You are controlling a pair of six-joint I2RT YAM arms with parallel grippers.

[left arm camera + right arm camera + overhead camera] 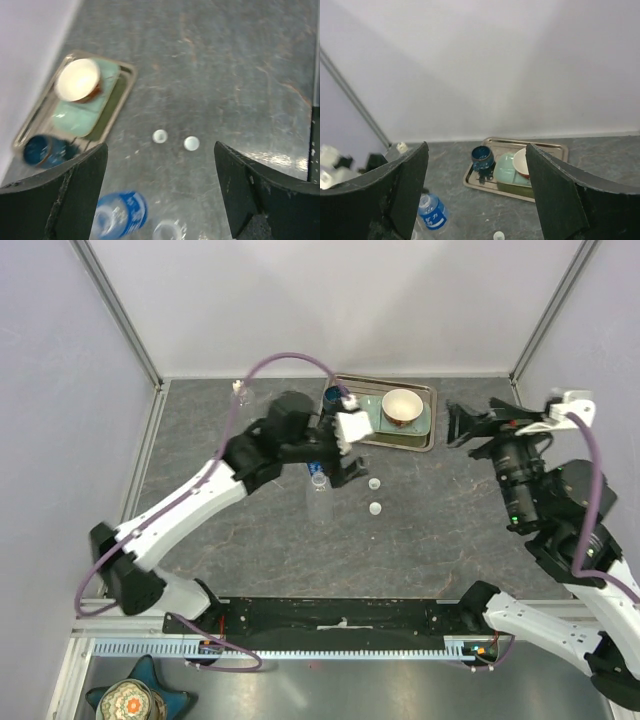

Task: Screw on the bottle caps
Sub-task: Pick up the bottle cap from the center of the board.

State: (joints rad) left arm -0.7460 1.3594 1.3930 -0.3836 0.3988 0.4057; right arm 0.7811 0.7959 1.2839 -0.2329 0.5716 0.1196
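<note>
While both pairs of jaws gape wide and hold nothing, two loose caps lie on the table beside two bottles.

Fingers spread apart, the left gripper (160, 150) hangs just above a small clear plastic bottle with a blue label (121, 212) and a small plain clear plastic bottle (167, 231). They stand upright just beside each other near the table's middle, the plain one nearer. One tiny round white plastic cap (160, 136) and a second white cap (191, 143) lie flat on the grey stone-patterned table (450, 540) just right of the bottles, apart from each other and touching neither bottle. Farther off, a rectangular metal tray (432, 420) holds a white-and-tan bowl (401, 407), a pale green dish (375, 412) and a dark blue cup (333, 398). At the right, the right gripper (476, 146) is held high, well apart from the bottles.
</note>
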